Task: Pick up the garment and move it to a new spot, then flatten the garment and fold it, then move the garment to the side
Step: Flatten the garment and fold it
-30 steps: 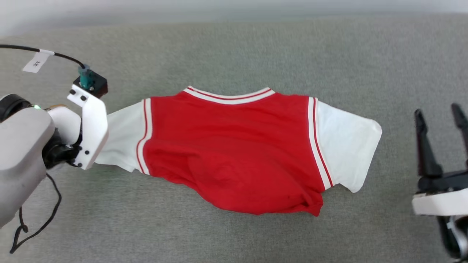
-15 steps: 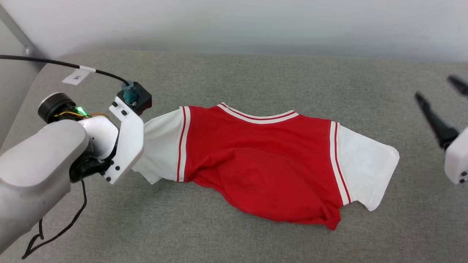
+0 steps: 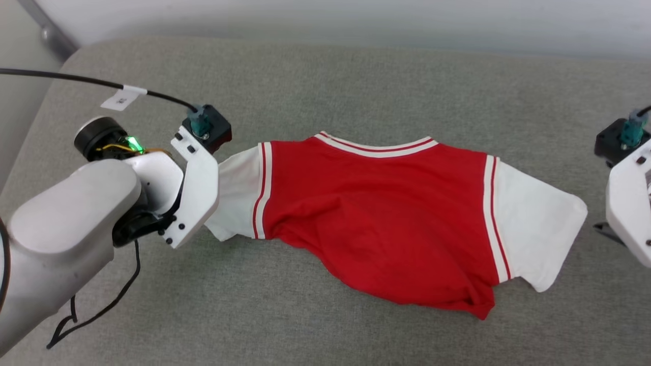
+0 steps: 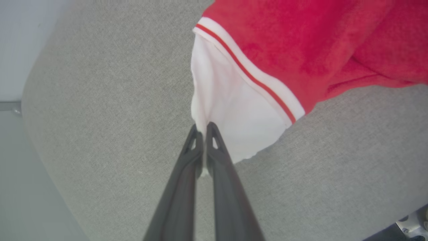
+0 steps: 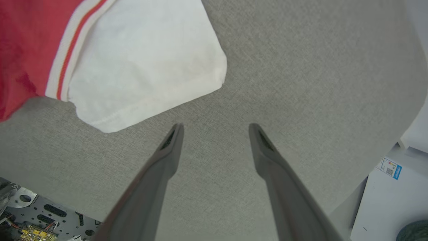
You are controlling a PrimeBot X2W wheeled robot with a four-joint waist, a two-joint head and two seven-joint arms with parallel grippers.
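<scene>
Flattening, probably: shirt (image 3: 376, 223) mid grey pad (image 3: 356, 76), hem bunched at 5 o'clock.
Left gripper (image 4: 202, 129) pinched on white sleeve (image 4: 230, 110); right gripper (image 5: 214, 129) wide, empty. Next: right takes other sleeve (image 5: 140, 67), its 10 o'clock.

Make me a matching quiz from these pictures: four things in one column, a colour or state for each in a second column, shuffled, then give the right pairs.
Column one
1. left pincer
2. right pincer
3. garment, main panel
4. padded surface

Column two
a. plain grey
b. open, holding nothing
c. red
d. shut on a white sleeve

Pairs: 1-d, 2-b, 3-c, 4-a
</scene>
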